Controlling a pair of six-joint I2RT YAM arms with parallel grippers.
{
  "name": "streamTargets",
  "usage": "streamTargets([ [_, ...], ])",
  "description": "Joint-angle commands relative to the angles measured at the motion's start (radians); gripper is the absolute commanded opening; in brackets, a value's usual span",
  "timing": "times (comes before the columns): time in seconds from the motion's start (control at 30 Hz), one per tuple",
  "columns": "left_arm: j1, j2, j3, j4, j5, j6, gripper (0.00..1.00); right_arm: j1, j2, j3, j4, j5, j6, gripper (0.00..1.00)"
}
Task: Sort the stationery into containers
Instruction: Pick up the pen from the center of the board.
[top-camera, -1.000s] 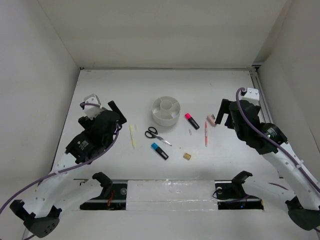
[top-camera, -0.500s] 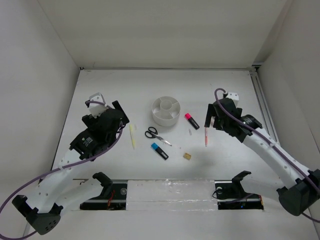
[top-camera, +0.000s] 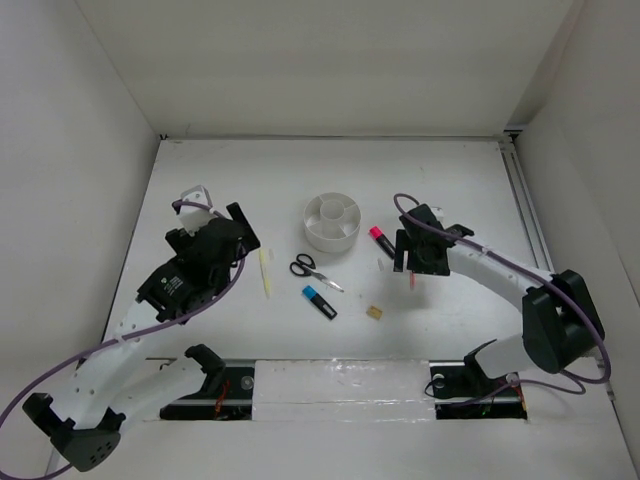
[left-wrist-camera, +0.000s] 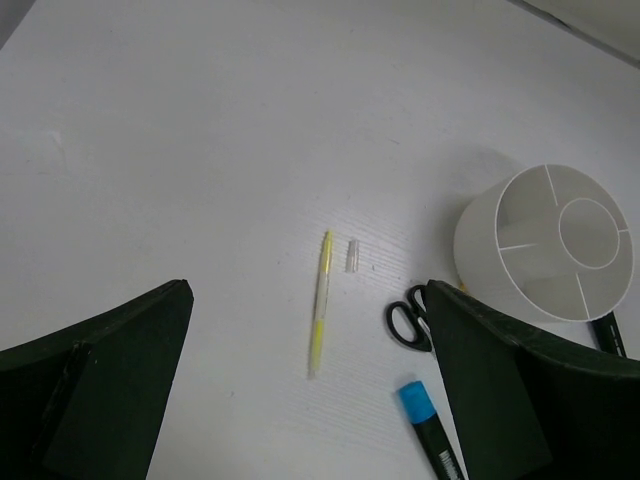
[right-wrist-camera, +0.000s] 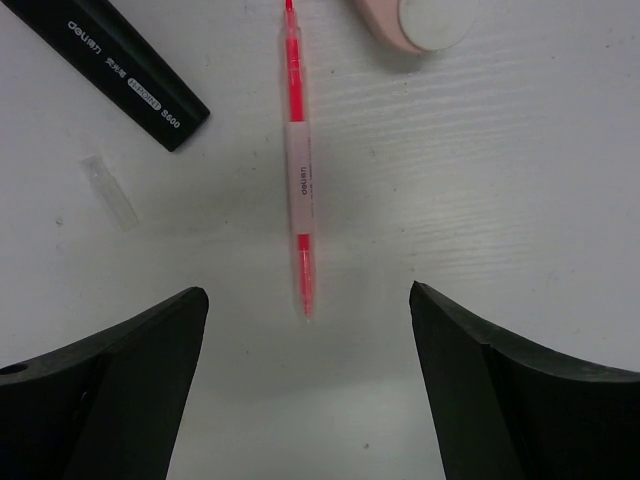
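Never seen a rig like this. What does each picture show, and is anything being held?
Two robot arms are bolted at the near edge of a white table. The wide picture comes from a camera above and behind them. The other two come from cameras on each wrist, where the dark shapes at the bottom are that gripper's own fingers. On the table lie a divided white tub, scissors, a blue highlighter, a pink highlighter, a yellow pencil, a red pen, a tan eraser and a pinkish eraser. Nothing is held: the left gripper and the right gripper are both open, the right one over the red pen.
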Motion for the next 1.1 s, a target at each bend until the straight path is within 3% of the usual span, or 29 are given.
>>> streamTargets([
  [0.0, -0.004, -0.031, -0.01, 0.034, 0.007, 0.012, 1.0, -0.013, 0.023, 0.006, 0.076, -0.027, 0.008, 0.87],
  [0.27, -0.004, -0.061, -0.019, 0.034, -0.002, 0.012, 1.0, -0.046, 0.164, 0.024, 0.121, -0.079, -0.031, 0.78],
  [0.37, -0.004, -0.072, -0.02, 0.034, -0.002, 0.012, 1.0, -0.046, 0.198, 0.034, 0.121, -0.079, -0.032, 0.69],
  [0.57, -0.004, -0.072, -0.02, 0.034, -0.002, 0.012, 1.0, -0.064, 0.233, 0.063, 0.101, -0.122, -0.054, 0.69],
  [0.8, -0.004, -0.072, -0.02, 0.034, -0.002, 0.012, 1.0, -0.093, 0.257, 0.074, 0.076, -0.153, -0.064, 0.4],
  [0.83, -0.004, -0.072, -0.02, 0.034, -0.002, 0.012, 1.0, -0.093, 0.257, 0.074, 0.067, -0.153, -0.064, 0.32],
  [0.93, -0.004, -0.072, -0.02, 0.034, -0.011, 0.003, 1.0, -0.093, 0.257, 0.074, 0.067, -0.162, -0.064, 0.23],
  [1.03, -0.004, -0.072, -0.02, 0.025, -0.011, 0.003, 1.0, -0.093, 0.257, 0.074, 0.05, -0.149, -0.042, 0.0],
  [1.07, -0.004, -0.072, -0.02, 0.025, -0.011, 0.003, 1.0, -0.093, 0.244, 0.074, 0.039, -0.139, -0.033, 0.0],
])
